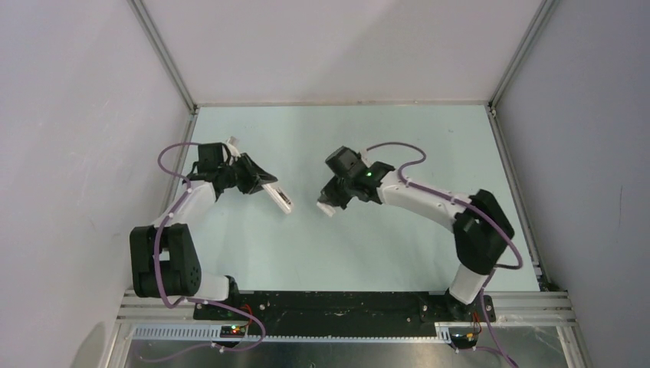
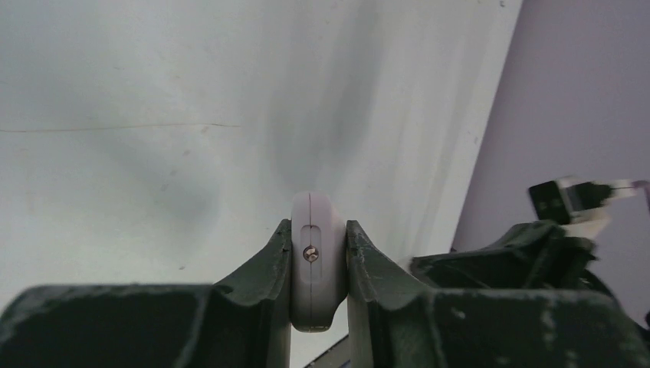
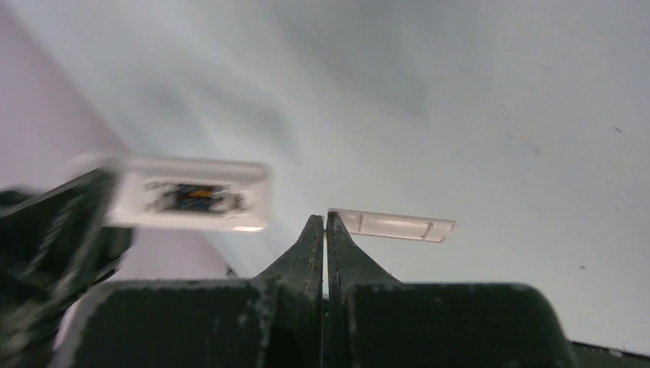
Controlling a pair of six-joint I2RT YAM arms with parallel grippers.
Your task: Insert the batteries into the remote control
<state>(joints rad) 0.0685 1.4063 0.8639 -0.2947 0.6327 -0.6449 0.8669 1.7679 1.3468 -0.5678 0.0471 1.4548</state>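
The white remote control (image 1: 279, 198) is held off the table by my left gripper (image 1: 264, 181), which is shut on it. In the left wrist view the remote control (image 2: 314, 257) is seen end-on between the two fingers, with a small screw in its end face. In the right wrist view the remote control (image 3: 189, 195) shows its open back recess with dark and brownish shapes, too blurred to make out the batteries. My right gripper (image 3: 324, 219) is shut, just right of the remote. A flat white cover strip (image 3: 395, 225) sits at its tip; whether it is pinched is unclear.
Pale green table (image 1: 383, 138) walled by white panels with metal corner posts (image 1: 165, 54). The two grippers hang close together near the table's middle, the right gripper (image 1: 329, 205) a short gap from the remote. The right arm's dark body (image 2: 536, 253) shows in the left wrist view.
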